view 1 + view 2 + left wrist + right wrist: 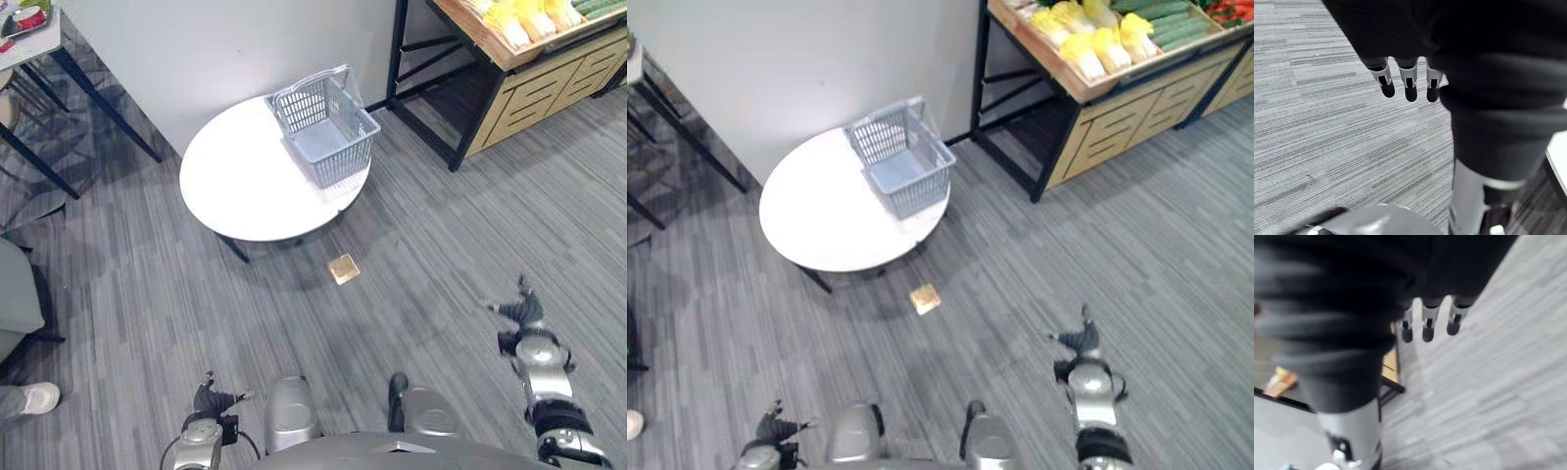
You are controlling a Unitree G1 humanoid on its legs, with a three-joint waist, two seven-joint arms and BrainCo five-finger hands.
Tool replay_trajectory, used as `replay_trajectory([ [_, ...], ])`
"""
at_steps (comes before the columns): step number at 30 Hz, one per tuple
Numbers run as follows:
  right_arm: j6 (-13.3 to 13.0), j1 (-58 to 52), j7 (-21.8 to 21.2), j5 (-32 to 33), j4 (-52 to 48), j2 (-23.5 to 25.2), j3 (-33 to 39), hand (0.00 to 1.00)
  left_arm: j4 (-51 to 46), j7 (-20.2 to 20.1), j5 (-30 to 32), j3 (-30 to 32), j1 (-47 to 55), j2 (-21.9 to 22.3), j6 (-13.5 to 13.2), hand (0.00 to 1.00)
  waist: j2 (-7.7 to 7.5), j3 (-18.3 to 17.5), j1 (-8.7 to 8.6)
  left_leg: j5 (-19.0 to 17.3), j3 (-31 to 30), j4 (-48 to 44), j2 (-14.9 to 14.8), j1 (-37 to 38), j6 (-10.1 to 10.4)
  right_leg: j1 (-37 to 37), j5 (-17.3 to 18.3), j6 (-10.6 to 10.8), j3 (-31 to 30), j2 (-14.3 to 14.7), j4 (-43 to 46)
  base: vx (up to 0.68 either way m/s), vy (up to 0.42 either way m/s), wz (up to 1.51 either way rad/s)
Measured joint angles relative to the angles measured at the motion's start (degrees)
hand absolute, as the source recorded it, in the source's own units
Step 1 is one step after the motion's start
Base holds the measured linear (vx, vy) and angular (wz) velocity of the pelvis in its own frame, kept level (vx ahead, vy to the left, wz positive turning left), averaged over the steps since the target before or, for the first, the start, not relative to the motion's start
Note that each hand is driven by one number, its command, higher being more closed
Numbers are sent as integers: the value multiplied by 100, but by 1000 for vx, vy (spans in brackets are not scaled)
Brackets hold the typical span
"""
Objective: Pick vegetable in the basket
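**Approach stage, nothing picked yet**

Produce stand (1156, 67) ahead right, vegetables (1095, 47) on its shelf. Round white table (235, 186) carries the grey basket (328, 132), apparently empty. Left hand (209, 399) and right hand (522, 313) hang low, fingers slack, holding nothing. Next, likely: close on table, grasp basket handle.

Setting: shop-style produce corner in a carpeted room.
Fixture: wooden produce stand (1122, 122) at 1 o'clock, display tray on a black metal frame, slatted crates beneath.
Stock: yellow-green cabbages (1097, 44), long green vegetables (1164, 18) and red produce (1232, 8), laid in rows.
Customer equipment: grey plastic shopping basket (324, 127) at 12 o'clock, on a round white table (235, 186).
Floor: grey striped carpet (441, 245).
Wall: plain white wall (196, 49) at 11 o'clock.
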State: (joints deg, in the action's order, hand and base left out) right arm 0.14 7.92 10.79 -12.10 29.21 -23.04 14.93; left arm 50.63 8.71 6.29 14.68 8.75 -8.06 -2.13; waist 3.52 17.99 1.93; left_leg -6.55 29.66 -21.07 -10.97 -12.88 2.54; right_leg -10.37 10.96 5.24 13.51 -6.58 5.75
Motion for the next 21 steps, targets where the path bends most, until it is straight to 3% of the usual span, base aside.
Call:
replay_trajectory([
  [1, 3, 89, 65, -50, -69, -190, -7, 0, 11, 0, 4, 27, 54, 65, -2, 0, 73, -44, 25, 821, 324, 695, 94, 27, -634, -206, 209, 214, 105, 30, 20, 446, 164, 57],
  [2, 12, 263, 112, -69, -92, -174, -76, 0, 15, -1, 12, 112, 51, 50, 0, 0, -210, -99, 68, 760, 457, 754, 412, 158, -903, -287, 325, 303, 161, -201, 107, 531, 192, 55],
  [5, -30, 779, 218, -615, -380, -289, -238, 0, 37, 0, 131, 224, 167, 267, 42, 0, -561, -286, 213, 317, 349, 789, 841, 370, -1066, -316, 284, 372, 200, -585, 654, 484, 184, 42],
  [6, -55, 899, 248, -703, -385, -290, -247, 0, 41, -1, 158, 218, 193, 301, 49, 0, -575, -293, 230, 237, 284, 820, 910, 488, -1054, -294, 258, 418, 198, -652, 976, 551, 217, 58],
  [7, -61, 1098, 300, -777, -392, -290, -347, 0, 45, -5, 219, 213, 259, 322, 63, 0, -581, -296, 224, 105, 81, 892, 1033, 763, -992, -87, 130, 628, 173, -802, 1986, 438, 132, 80],
  [8, -63, 1193, 299, -866, -418, -303, -518, 0, 65, -5, 229, 205, 288, 257, 71, 0, -599, -297, 200, 23, -182, 1013, 1136, 1055, -941, 339, -217, 873, -59, -942, 3349, 499, 86, 101],
  [9, -62, 1260, 294, -938, -423, -306, -685, 0, 99, -2, 239, 191, 287, 183, 75, 0, -616, -300, 210, -28, -335, 1091, 1169, 1240, -891, 721, -179, 941, -314, -959, 4328, 389, 3, 88],
  [10, -62, 1306, 291, -953, -431, -306, -812, 0, 145, 0, 244, 164, 285, 133, 79, 0, -616, -300, 222, -34, -424, 1135, 1182, 1366, -882, 964, -108, 907, -423, -945, 4816, 405, -84, 86],
  [11, -63, 1491, 289, -1011, -439, -310, -1136, 0, 262, 8, 262, 89, 289, 38, 93, 0, -587, -285, 217, -24, -649, 1328, 1186, 1678, -860, 1454, 99, 528, -469, -983, 5408, 316, -100, 79],
  [13, -111, 1623, 292, -1149, -468, -374, -1269, 0, 262, 13, 398, 34, 255, -25, 132, 0, -566, -273, 199, 20, -945, 1491, 1162, 1828, -792, 1818, 292, 166, -391, -1056, 5142, 258, -132, 92],
  [14, -138, 1678, 289, -1182, -467, -614, -1353, 0, 238, 23, 415, -63, 145, -69, 131, 0, -531, -252, 179, 56, -1248, 1578, 1111, 1828, -694, 2031, 383, 1, -381, -1043, 4430, 233, -226, 134],
  [16, -151, 1692, 287, -1182, -470, -982, -1346, 0, 224, 17, 440, -212, -50, -154, 122, 0, -515, -245, 138, 116, -1699, 1652, 1029, 1723, -491, 2115, 347, 38, -687, -900, 2825, 212, -292, 137],
  [17, -145, 1697, 288, -1184, -476, -1170, -1339, 0, 165, 14, 439, -283, -105, -244, 101, 0, -576, -276, 97, 139, -1951, 1689, 1027, 1627, -298, 2103, 18, 94, -994, -809, 1708, 194, -391, 119],
  [18, -137, 1700, 301, -1263, -479, -1238, -1310, 0, 25, 15, 448, -346, -89, -406, 76, 0, -789, -293, 76, 139, -2158, 1710, 1125, 1551, -109, 2054, -781, 253, -1229, -876, 874, 242, -496, 110],
  [19, -139, 1715, 295, -1312, -448, -1326, -1306, 0, 54, 27, 447, -347, -176, -355, 69, 0, -679, -224, 77, 127, -2264, 1716, 1042, 1578, -5, 1985, -702, 314, -1131, -812, 929, 244, -437, 74],
  [20, -107, 1729, 276, -1402, -400, -1374, -1362, 0, -9, 5, 450, -463, -143, -313, -23, 0, -497, -291, 93, 247, -2045, 1800, 801, 1510, 173, 1959, -700, 190, -916, -634, 810, 199, -319, 46],
  [21, -107, 1800, 252, -1404, -375, -1391, -1384, 0, -50, 5, 449, -468, -141, -268, -92, 0, -332, -285, 71, 269, -1924, 1831, 587, 1448, 222, 1981, -669, 129, -761, -464, 798, 174, -257, 33],
])
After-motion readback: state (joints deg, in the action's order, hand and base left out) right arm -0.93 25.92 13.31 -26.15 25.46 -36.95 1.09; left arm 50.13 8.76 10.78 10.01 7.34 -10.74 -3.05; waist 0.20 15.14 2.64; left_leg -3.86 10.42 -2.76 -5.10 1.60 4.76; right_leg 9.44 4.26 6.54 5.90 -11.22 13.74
